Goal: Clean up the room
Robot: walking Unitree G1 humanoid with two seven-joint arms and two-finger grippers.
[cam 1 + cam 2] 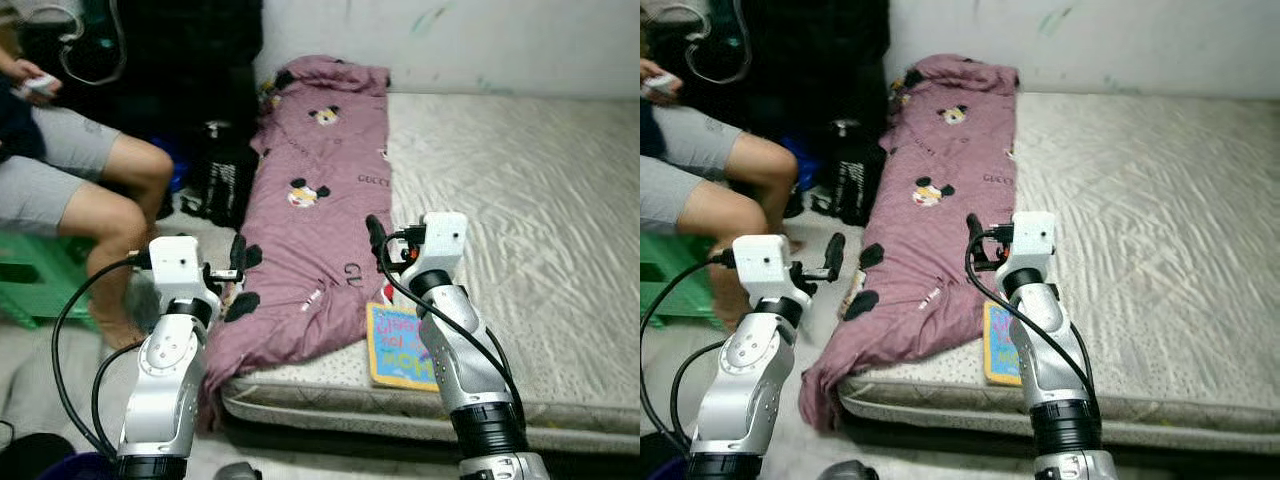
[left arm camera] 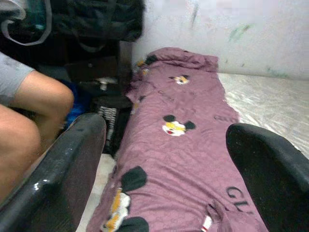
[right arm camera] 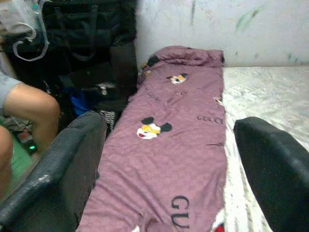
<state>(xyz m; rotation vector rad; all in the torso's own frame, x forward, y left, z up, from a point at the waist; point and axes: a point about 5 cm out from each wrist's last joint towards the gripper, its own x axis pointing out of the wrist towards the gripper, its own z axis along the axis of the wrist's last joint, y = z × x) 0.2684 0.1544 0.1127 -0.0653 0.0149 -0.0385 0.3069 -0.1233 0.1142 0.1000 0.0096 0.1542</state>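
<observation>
Both our grippers hover with fingers spread wide and empty: left gripper (image 1: 237, 262) at 9 o'clock over the blanket's hanging edge, right gripper (image 1: 377, 240) near centre. We see the purple blanket (image 1: 315, 190) along the mattress (image 1: 520, 200) edge toward 12, a colourful book (image 1: 398, 348) at 6, a seated person (image 1: 70, 180) at 10

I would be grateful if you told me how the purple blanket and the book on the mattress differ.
The blanket is purple cloth printed with cartoon mice; the book is flat and stiff, blue with a yellow border. The blanket runs far along the mattress, while the book covers one small patch. The blanket spills over the mattress's edge; the book lies wholly on it. Both lie near the mattress's front edge.
</observation>
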